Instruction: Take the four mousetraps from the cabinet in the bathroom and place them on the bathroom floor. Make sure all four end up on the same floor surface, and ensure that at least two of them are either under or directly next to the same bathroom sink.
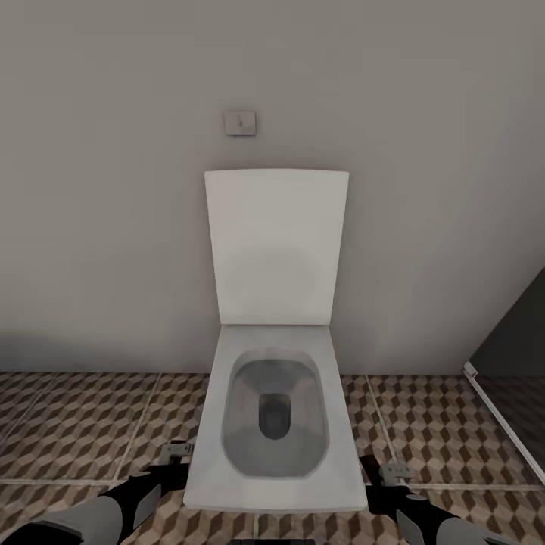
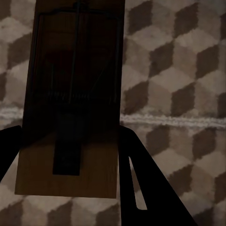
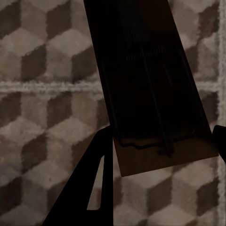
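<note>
Each wrist view holds a mousetrap, a dark brown wooden slab with a wire spring. My left gripper (image 2: 70,174) is shut on one mousetrap (image 2: 70,103), its black finger (image 2: 141,183) pressed against the slab's edge. The other mousetrap (image 3: 150,94) sits in my right gripper (image 3: 155,165), which is also shut. Both hang above the bathroom floor (image 2: 188,70) of cube-pattern tiles (image 3: 42,56). In the head view my left gripper (image 1: 175,452) and right gripper (image 1: 393,473) are low on either side of a toilet. The cabinet and the sink are out of view.
A white toilet (image 1: 272,424) with its lid up (image 1: 276,242) stands straight ahead against a grey wall. A small flush plate (image 1: 240,122) is on the wall above. A dark panel with a white frame (image 1: 499,424) runs along the right. Tiled floor (image 1: 83,424) lies on both sides.
</note>
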Available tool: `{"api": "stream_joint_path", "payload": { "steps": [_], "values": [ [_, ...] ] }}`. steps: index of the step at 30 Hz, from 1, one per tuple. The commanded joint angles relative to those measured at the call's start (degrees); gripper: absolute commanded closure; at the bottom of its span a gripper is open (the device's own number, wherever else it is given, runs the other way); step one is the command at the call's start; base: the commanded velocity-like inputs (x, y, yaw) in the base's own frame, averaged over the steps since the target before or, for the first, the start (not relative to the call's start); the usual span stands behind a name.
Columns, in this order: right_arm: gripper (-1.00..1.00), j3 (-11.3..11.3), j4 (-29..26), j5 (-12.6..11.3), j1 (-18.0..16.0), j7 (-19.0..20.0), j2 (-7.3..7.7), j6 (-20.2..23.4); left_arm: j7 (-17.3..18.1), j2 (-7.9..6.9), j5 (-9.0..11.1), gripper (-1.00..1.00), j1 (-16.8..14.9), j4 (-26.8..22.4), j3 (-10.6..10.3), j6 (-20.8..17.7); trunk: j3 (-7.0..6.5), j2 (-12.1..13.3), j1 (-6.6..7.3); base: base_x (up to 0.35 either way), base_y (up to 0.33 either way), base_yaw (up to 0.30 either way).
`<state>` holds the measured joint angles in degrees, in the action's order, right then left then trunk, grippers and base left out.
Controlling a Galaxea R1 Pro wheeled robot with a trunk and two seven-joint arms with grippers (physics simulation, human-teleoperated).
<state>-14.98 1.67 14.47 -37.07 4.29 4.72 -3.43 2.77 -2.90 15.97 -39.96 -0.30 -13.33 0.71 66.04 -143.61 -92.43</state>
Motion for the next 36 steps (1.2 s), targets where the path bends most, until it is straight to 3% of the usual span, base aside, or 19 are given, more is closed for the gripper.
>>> {"api": "stream_joint_path", "payload": {
  "steps": [1, 36],
  "values": [
    [1.00, -0.49, 0.18, 0.39, -0.06, 0.10, 0.03, -0.31, 0.21, -0.01, 0.43, 1.00, -0.03, 0.04, -0.47, 0.08, 0.04, -0.02, 0.01, 0.000, 0.000, 0.000],
    [1.00, -0.49, 0.18, 0.39, 0.07, 0.11, 0.09, -0.08, 0.21, -0.07, 1.06, 1.00, 1.62, 0.12, -0.47, -1.15, 0.04, -0.02, 0.01, 0.000, 0.000, 0.000]
  ]
}}
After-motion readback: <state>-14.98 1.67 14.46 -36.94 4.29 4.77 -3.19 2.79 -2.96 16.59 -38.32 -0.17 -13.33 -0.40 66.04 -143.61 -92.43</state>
